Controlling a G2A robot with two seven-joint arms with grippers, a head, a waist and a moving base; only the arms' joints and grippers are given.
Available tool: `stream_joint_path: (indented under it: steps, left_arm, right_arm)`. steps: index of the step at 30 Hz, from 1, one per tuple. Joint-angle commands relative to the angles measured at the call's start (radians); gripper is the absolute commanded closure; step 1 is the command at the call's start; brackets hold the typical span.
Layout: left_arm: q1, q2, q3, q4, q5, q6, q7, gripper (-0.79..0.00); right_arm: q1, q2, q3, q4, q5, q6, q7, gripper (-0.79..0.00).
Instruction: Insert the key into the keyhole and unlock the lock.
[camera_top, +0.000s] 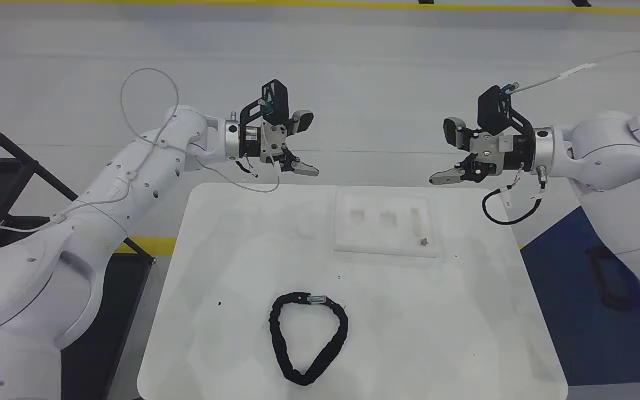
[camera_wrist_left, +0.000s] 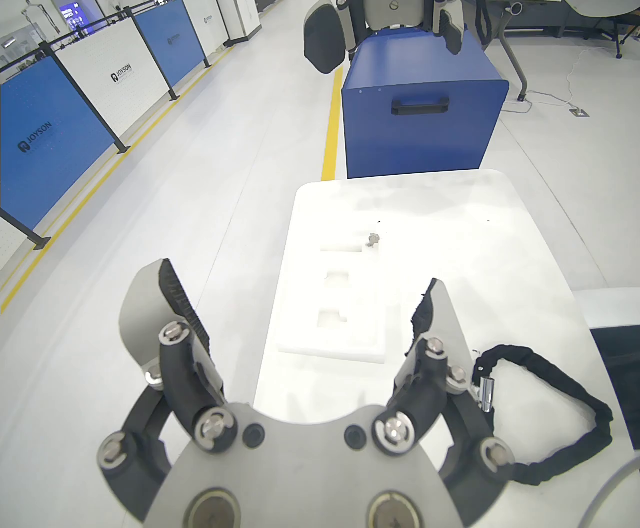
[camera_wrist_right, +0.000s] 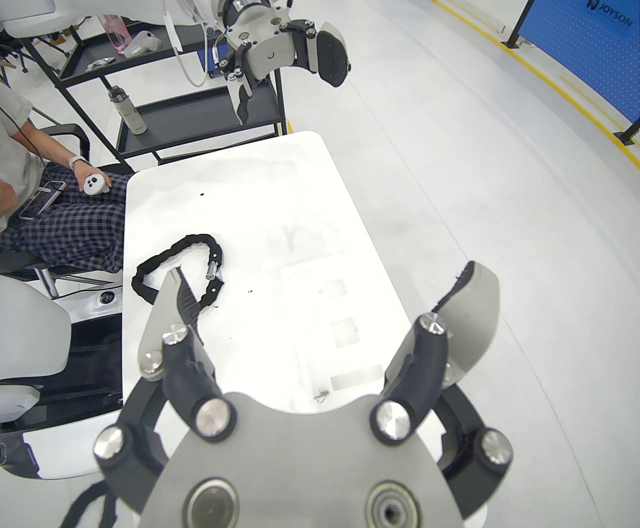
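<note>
My right pincer (camera_top: 445, 152), wide like my left pincer (camera_top: 306, 145), should drop straight over the key (camera_top: 424, 241) at far right.

key (camera_top: 424, 241) tiny, shape unclear; lock (camera_wrist_left: 570, 382) partly behind left gripper (camera_wrist_left: 298, 278)

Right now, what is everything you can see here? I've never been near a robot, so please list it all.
Table: one, white, below both arms.
Foam tray: one, white, with cut-outs, on the table's far half.
Key: one, small, metal, on the tray's end nearer the right arm.
Chain lock: one, black with a silver cylinder, looped on the table's near half.
Cabinet: one, blue, on the floor past the table's right end.
Cart: one, black, shelved, past the table's left end.
Left gripper: one, silver and black, open, raised off the far left corner.
Right gripper: one, silver and black, open, raised near the far right corner.
</note>
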Motion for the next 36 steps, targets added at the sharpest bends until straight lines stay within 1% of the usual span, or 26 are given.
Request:
stream_joint_path:
  steps: [1, 17, 21, 26, 29, 32, 36]
  left_arm:
    - [0.000, 0.000, 0.000, 0.000, 0.000, 0.000, 0.000, -0.784]
    - [0.000, 0.000, 0.000, 0.000, 0.000, 0.000, 0.000, -0.785]
    - [0.000, 0.000, 0.000, 0.000, 0.000, 0.000, 0.000, -0.785]
    - [0.000, 0.000, 0.000, 0.000, 0.000, 0.000, 0.000, -0.785]
    - [0.000, 0.000, 0.000, 0.000, 0.000, 0.000, 0.000, -0.785]
    - [0.000, 0.000, 0.000, 0.000, 0.000, 0.000, 0.000, -0.785]
    - [0.000, 0.000, 0.000, 0.000, 0.000, 0.000, 0.000, -0.785]
  right_arm:
    - [0.000, 0.000, 0.000, 0.000, 0.000, 0.000, 0.000, -0.785]
    - [0.000, 0.000, 0.000, 0.000, 0.000, 0.000, 0.000, -0.785]
    - [-0.028, 0.003, 0.003, -0.018, -0.047, 0.052, -0.020, -0.785]
    - [-0.051, 0.006, 0.000, 0.036, -0.076, 0.139, 0.005, -0.785]
    - [-0.067, 0.006, -0.004, 0.071, -0.066, 0.180, 0.014, -0.785]
    - [-0.087, 0.001, -0.012, 0.126, -0.023, 0.237, 0.017, -0.785]
    - [-0.092, -0.017, -0.047, 0.192, 0.006, 0.286, 0.040, -0.785]
